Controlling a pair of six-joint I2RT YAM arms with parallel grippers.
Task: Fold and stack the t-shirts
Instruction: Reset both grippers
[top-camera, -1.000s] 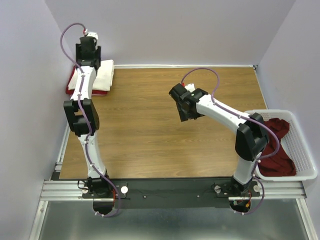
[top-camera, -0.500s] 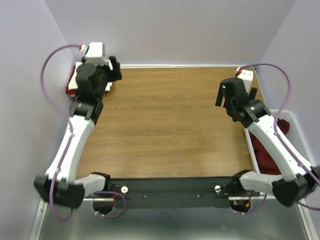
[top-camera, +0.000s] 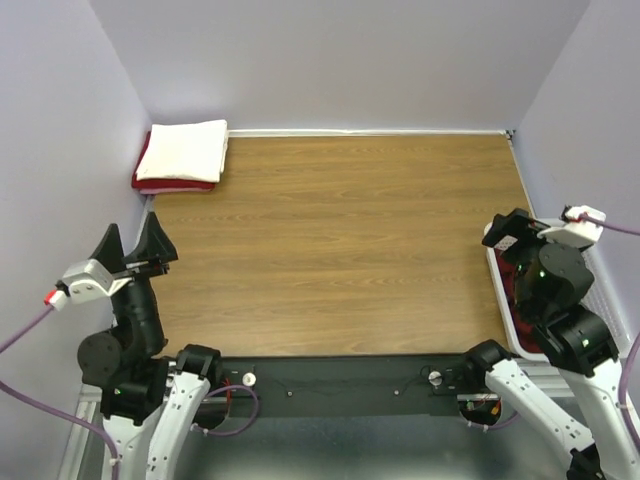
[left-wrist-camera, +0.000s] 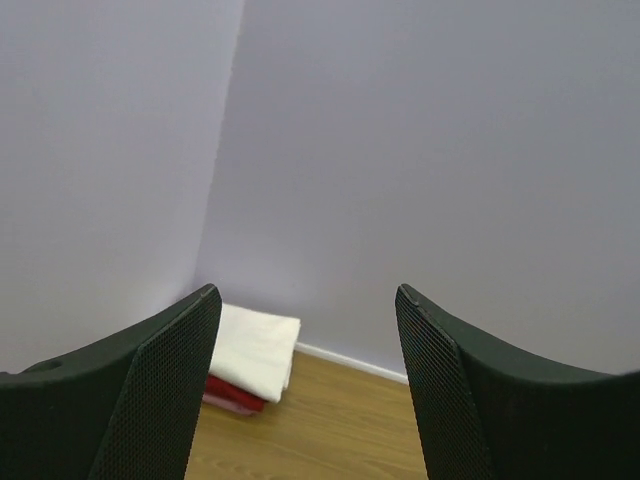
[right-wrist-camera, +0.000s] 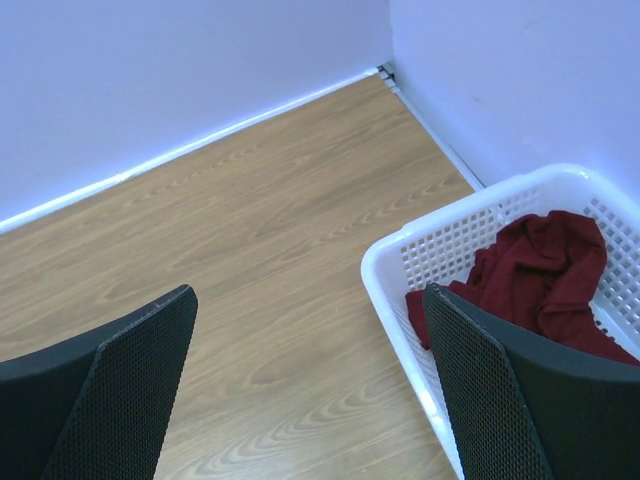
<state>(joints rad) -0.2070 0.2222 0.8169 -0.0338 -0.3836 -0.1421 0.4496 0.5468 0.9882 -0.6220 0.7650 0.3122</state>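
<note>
Cream-white cotton tops the pile in the far left corner of the tabletop (top-camera: 340, 240). There a folded cream-white t-shirt (top-camera: 183, 150) lies squared on a folded bright red t-shirt (top-camera: 165, 186), whose edge shows beneath it along the near side. The two and a pink one beneath make a neat stack close to both walls.

At the right edge a dark red t-shirt (right-wrist-camera: 540, 270) sits crumpled and unfolded inside a white lattice basket (right-wrist-camera: 400, 262). Whether anything else lies under it cannot be told.

Both arms are raised near their bases at the near edge, well apart from the cloth. The left pincer (top-camera: 132, 248) is spread wide and empty, its wrist view looking toward the stack in the corner. The right pincer (right-wrist-camera: 308, 292) is likewise released and holds nothing, with the basket just below and to its right. Bare wood lies between the stack and the basket.

By the look of it, three shirts are done and one is left. The dark red shirt has yet to be lifted out, spread on the wood, folded and laid on the pile.
</note>
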